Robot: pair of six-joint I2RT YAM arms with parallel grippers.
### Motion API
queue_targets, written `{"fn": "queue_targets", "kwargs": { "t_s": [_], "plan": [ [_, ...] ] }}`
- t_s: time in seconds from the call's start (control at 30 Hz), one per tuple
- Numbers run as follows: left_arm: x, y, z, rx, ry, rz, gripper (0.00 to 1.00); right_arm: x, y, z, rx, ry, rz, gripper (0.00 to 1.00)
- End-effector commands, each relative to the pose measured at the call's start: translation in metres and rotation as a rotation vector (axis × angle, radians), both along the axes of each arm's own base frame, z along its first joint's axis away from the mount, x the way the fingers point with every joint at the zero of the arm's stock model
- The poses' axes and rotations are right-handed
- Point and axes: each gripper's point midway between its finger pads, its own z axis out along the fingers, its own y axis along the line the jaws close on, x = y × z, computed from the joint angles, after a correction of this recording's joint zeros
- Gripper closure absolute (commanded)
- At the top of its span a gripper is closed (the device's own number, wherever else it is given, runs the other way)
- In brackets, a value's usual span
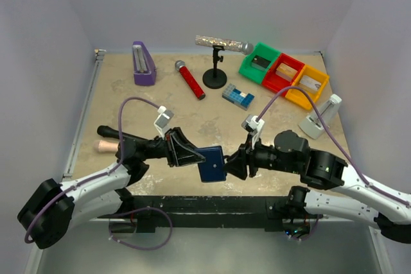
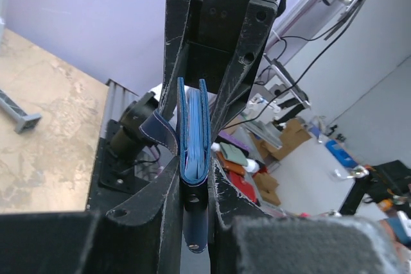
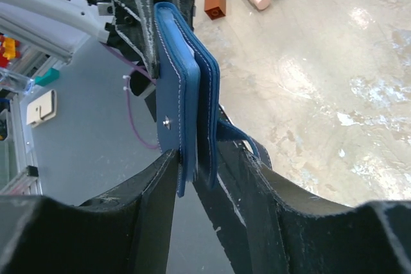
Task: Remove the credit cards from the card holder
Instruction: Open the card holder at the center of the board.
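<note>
Top external view.

Item: card holder (image 1: 210,163), dark blue, folded shut, carried in the air above the near edge of the counter (image 1: 192,120), between the two tools.

Left tool (image 1: 192,156): pressed together on the folded body, both covers pinched.

Right tool (image 1: 232,163): partly open, fingers apart around the opposite end. No pinch is judged.

Credit cards: none seen. Only pale inner pockets (image 2: 194,152) are shown between the covers in the left wrist view.

Handling, as judged: light, soft-sided, pliant at the fold, with smooth faces liable to slip. Stiff cards are expected inside. One cover is best kept clamped and the other peeled back at its free edge.

Farther back: brick block (image 1: 238,96) and coloured bins (image 1: 282,72), not concerned.
</note>
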Motion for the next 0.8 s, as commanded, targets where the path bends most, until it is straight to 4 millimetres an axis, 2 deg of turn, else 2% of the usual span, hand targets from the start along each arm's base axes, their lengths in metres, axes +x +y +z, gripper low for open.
{"fn": "queue_targets", "kwargs": {
  "t_s": [0.0,0.17,0.27,0.77],
  "plan": [
    [-0.028,0.013,0.039,-0.162,-0.146,-0.112,1.0,-0.001,0.007,0.015,0.083,-0.002,0.018,0.53],
    [-0.028,0.012,0.036,-0.162,-0.127,-0.127,1.0,-0.007,0.01,0.032,0.193,0.011,0.039,0.42],
    [-0.03,0.015,0.039,-0.174,-0.144,-0.121,1.0,-0.007,0.008,0.036,0.23,0.03,0.037,0.4],
    [-0.042,0.025,0.047,-0.197,-0.182,-0.114,1.0,-0.002,0.012,0.034,0.293,0.092,0.021,0.45]
  ]
}}
